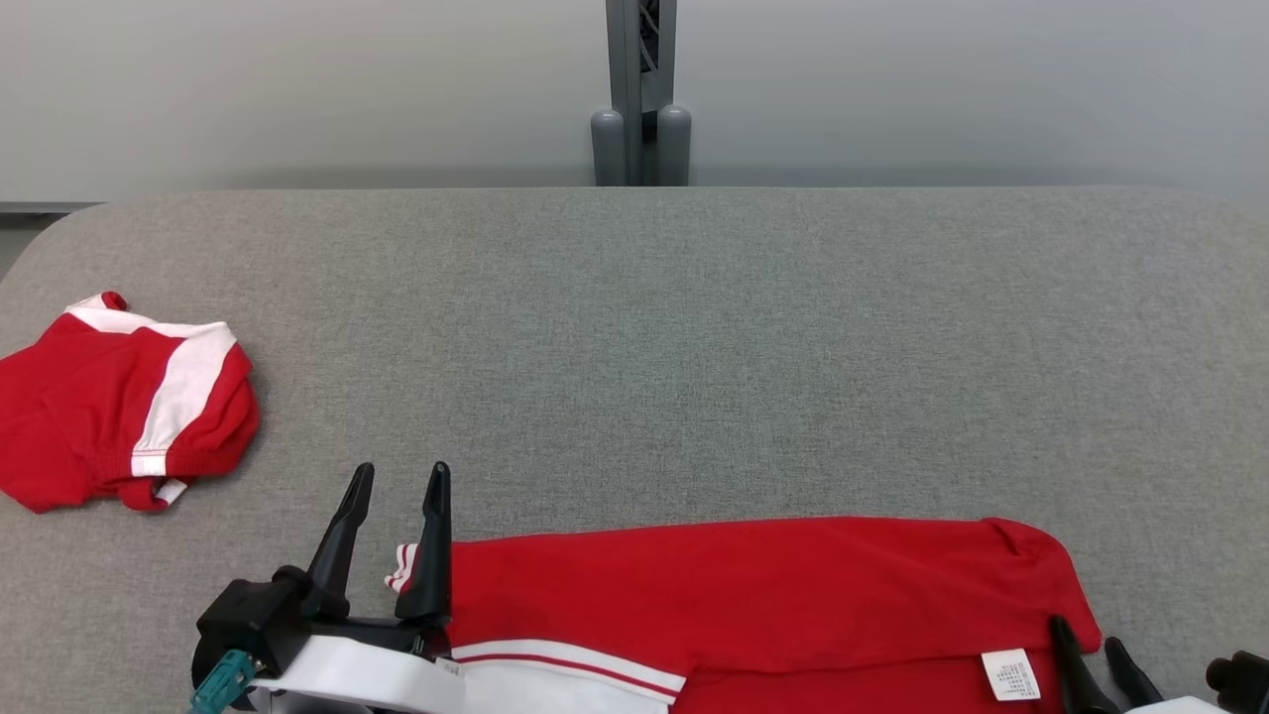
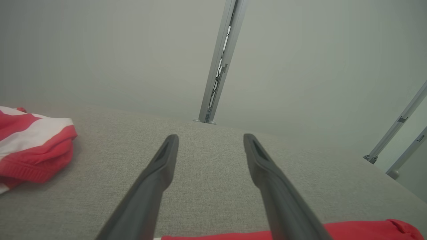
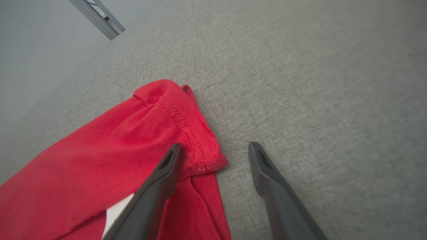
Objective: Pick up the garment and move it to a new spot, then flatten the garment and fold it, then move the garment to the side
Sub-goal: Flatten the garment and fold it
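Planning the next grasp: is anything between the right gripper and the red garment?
Nothing visible is. The open right gripper sits at the red garment, by its hemmed corner, with one finger over the cloth and the other over the bare grey table.

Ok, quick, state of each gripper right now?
Left gripper: open, holding nothing, above the grey fabric tabletop.
Right gripper: open, holding nothing, at the hem of the spread red-and-white cloth garment.
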`<state>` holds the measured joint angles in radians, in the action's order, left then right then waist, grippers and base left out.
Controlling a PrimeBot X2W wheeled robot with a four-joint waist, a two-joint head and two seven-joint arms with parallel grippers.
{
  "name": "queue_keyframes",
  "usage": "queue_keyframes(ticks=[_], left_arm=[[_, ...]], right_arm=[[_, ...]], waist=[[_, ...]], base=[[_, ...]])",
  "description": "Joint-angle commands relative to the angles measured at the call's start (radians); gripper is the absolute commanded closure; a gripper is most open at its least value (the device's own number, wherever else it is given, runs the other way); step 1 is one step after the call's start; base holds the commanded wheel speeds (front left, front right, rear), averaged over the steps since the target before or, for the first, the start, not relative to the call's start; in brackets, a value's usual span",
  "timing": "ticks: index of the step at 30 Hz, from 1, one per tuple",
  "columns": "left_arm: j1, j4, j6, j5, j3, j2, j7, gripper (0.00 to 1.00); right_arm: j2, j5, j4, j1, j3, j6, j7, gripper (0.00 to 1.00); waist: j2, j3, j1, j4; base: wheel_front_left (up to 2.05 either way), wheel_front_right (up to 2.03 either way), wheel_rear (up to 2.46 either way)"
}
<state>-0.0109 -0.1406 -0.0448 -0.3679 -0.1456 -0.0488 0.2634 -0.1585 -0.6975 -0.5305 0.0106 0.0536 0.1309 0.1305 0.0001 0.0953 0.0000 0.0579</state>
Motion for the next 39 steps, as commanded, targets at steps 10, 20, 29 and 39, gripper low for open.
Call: queue_keyframes(ticks=[10,20,29,39], left_arm=[[-0.021,-0.006,-0.004,0.006,0.002,-0.004,0.002,0.00],[-0.017,-0.006,0.002,-0.001,-0.001,-0.004,0.002,0.00],[-0.015,-0.011,0.001,-0.008,-0.009,-0.004,0.002,0.00],[-0.001,-0.020,0.003,-0.016,-0.014,-0.004,0.002,0.00]], right_arm=[[-0.003,-0.134,-0.027,-0.028,0.146,0.000,-0.031,0.00],[-0.051,-0.194,-0.038,-0.061,0.185,0.000,0.025,1.00],[-0.132,-0.178,-0.076,-0.122,0.159,0.000,0.070,1.00],[-0.250,-0.080,-0.184,-0.226,0.092,0.000,0.058,1.00]], waist=[[-0.0001,0.005,0.0000,0.016],[-0.0001,0.004,0.0000,0.017],[-0.0001,-0.008,0.0000,0.019],[-0.0001,-0.042,0.0000,0.034]], base=[[0.00,0.00,0.00],[0.00,0.00,0.00],[0.00,0.00,0.00],[0.00,0.00,0.00]])
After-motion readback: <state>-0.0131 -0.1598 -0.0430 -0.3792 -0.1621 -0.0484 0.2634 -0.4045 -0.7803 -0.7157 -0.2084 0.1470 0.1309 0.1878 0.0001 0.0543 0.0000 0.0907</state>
